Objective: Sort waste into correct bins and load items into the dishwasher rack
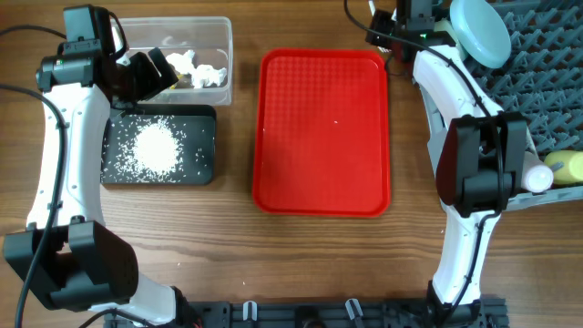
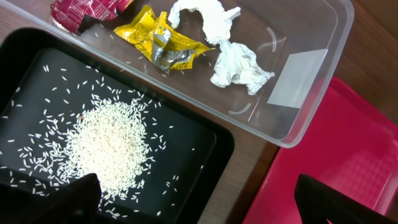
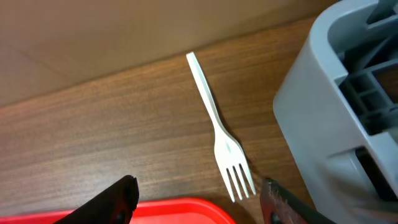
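Observation:
The clear tub (image 1: 225,64) (image 2: 311,112) holds a red wrapper (image 2: 78,9), a yellow wrapper (image 2: 158,40) and white tissue (image 2: 233,59) (image 1: 208,73). The black tray (image 1: 205,150) (image 2: 211,149) holds a heap of rice grains (image 1: 157,148) (image 2: 109,143). My left gripper (image 1: 150,73) (image 2: 199,199) is open and empty, above the tray's edge. The white fork (image 3: 221,137) lies on the table beside the grey rack (image 1: 547,100) (image 3: 323,106). My right gripper (image 1: 387,35) (image 3: 199,199) is open just above the fork's tines. A pale blue plate (image 1: 480,32) stands in the rack; a yellow cup (image 1: 567,166) and a white cup (image 1: 536,178) lie at its edge.
The flat red tray (image 1: 323,132) (image 2: 348,162) (image 3: 174,211) lies in the middle of the wooden table, between the bins and the rack. The right arm reaches over the rack's left side.

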{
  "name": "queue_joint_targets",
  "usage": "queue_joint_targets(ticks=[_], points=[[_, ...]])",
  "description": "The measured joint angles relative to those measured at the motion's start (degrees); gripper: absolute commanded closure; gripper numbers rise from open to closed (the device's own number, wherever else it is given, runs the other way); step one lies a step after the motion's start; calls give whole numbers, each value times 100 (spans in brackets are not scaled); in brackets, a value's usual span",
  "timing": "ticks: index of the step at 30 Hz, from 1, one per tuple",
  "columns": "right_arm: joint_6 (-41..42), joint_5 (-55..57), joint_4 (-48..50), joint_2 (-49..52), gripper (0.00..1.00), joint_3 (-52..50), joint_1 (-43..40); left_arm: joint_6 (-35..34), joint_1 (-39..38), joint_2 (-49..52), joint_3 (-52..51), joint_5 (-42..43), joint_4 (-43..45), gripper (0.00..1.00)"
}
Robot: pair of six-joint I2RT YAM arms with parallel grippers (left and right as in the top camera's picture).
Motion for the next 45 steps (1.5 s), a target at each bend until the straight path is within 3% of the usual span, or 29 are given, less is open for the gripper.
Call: queue_joint_targets(ticks=[10,20,29,45], points=[[369,313,-76,533,42,2,-2,0,0,0,0,2,0,0],[984,350,76,785,61,2,-151,0,0,0,0,0,0,0],[1172,216,304,848,72,2,-160,0,0,0,0,0,0,0],[1222,125,273,848,74,11,-162,0,0,0,0,0,0,0]])
